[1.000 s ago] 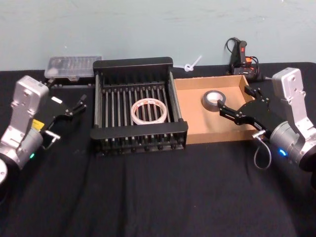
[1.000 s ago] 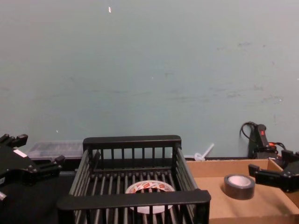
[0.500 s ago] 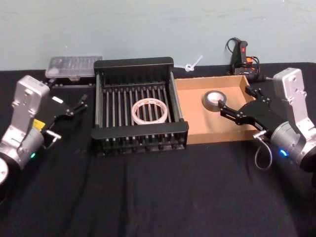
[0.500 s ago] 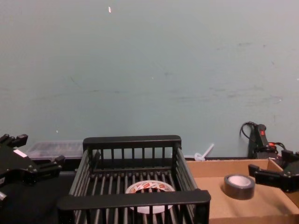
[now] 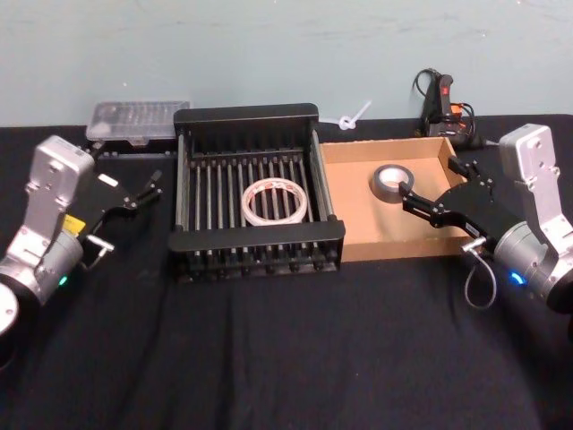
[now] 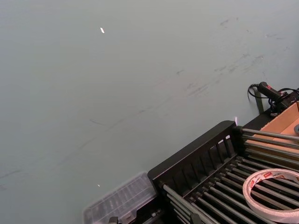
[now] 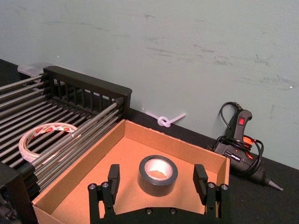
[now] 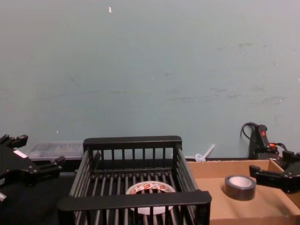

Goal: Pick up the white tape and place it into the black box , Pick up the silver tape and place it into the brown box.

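The white tape [image 5: 274, 200] lies flat on the bars inside the black box [image 5: 257, 240], also seen as white tape [image 8: 150, 189] and white tape [image 6: 275, 186]. The silver tape [image 5: 391, 181] rests flat in the brown box [image 5: 387, 245]; the right wrist view shows silver tape [image 7: 157, 174] between my spread fingers. My right gripper [image 5: 434, 184] hovers open over the brown box's right side, holding nothing. My left gripper [image 5: 125, 184] is open and empty, left of the black box.
A clear plastic case [image 5: 136, 119] lies behind the left arm. A glue gun [image 5: 440, 98] with cable and a white zip tie [image 5: 349, 116] sit at the back by the wall. The black tablecloth [image 5: 286, 349] spreads in front of both boxes.
Both arms and both tapes stay where they were; only a slight shift of the whole head view.
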You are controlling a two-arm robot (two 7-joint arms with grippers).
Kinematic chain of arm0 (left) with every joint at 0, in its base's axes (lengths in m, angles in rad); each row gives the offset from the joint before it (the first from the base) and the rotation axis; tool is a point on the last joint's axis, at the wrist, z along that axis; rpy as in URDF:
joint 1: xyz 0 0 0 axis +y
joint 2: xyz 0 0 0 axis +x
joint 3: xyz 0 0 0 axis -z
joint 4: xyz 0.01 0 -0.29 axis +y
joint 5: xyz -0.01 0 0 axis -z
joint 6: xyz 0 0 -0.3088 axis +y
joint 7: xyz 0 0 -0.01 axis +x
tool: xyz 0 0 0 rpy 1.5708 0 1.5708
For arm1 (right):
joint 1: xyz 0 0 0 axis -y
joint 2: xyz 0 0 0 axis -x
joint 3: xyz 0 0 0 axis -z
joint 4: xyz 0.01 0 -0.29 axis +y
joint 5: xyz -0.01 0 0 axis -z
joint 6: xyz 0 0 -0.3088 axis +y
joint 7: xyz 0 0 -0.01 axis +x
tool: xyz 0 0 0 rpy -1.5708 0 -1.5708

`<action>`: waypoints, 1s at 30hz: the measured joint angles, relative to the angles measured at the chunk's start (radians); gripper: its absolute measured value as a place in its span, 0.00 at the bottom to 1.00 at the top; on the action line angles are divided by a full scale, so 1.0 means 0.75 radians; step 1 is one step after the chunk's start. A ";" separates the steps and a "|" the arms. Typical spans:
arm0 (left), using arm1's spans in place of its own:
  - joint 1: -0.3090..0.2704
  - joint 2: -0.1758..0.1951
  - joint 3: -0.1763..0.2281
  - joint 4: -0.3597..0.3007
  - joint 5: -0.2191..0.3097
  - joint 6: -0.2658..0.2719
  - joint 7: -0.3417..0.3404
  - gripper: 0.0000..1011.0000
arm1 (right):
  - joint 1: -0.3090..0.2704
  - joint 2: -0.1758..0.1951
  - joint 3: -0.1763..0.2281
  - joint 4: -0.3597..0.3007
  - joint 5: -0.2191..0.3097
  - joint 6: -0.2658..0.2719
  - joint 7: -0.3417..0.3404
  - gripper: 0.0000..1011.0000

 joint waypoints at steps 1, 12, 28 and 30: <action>0.000 0.000 0.000 0.000 0.000 0.000 0.000 0.99 | 0.000 0.000 0.000 0.000 0.000 0.000 0.000 0.99; 0.000 0.000 0.000 0.000 0.000 0.000 0.000 0.99 | 0.000 0.000 0.000 0.000 0.000 0.000 0.000 0.99; 0.000 0.000 0.000 0.000 0.000 0.000 0.000 0.99 | 0.000 0.000 0.000 0.000 0.000 0.000 0.000 0.99; 0.000 0.000 0.000 0.000 0.000 0.000 0.000 0.99 | 0.000 0.000 0.000 0.000 0.000 0.000 0.000 0.99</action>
